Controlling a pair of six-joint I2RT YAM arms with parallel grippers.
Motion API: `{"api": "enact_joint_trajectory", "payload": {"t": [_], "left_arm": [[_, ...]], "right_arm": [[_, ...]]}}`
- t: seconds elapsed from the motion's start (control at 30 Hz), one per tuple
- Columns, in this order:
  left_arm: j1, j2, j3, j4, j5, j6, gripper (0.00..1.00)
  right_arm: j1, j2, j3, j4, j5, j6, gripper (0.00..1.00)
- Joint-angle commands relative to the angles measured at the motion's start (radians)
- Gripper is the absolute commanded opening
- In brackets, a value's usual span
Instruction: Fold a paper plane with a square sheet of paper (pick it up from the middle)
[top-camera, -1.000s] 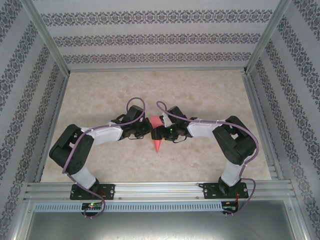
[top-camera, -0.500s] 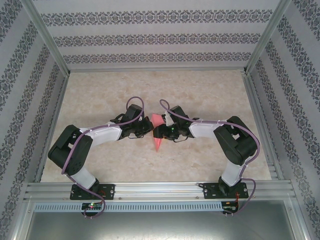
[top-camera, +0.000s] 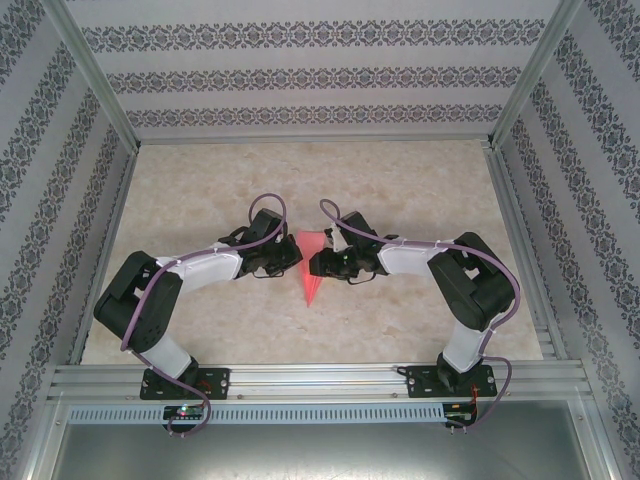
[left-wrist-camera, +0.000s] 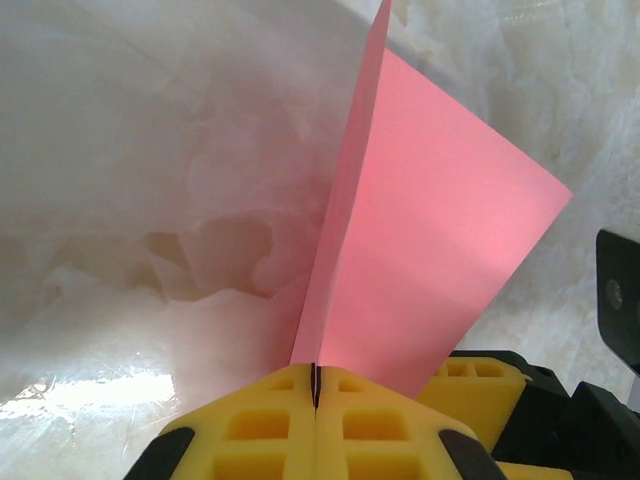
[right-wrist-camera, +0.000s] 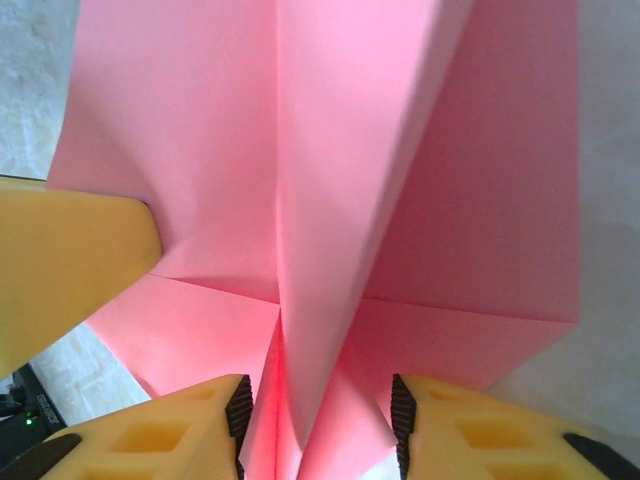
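Paper plane (top-camera: 311, 270) is at mid-scene, nose pointing near; I see the left gripper (left-wrist-camera: 314, 385) clamped tight on its fold and the right gripper (right-wrist-camera: 318, 415) part-open astride its ridge.

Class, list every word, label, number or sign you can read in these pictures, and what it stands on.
None can be read: the folded pink-red paper plane is blank, the yellow foam pads of the left pincer carry no print, and the patterned walls show ornament, not letters.
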Motion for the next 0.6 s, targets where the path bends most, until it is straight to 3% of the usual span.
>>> {"api": "enact_joint_trajectory", "payload": {"t": [0.0,0.57], "left_arm": [[0.011,-0.015,0.028,-0.027,-0.011,0.024,0.06],[0.011,-0.010,0.026,-0.029,-0.015,0.020,0.06]], "right_arm": [[0.019,0.000,0.036,-0.004,-0.003,-0.010,0.40],[0.058,0.014,0.059,-0.108,0.054,0.020,0.32]]}}
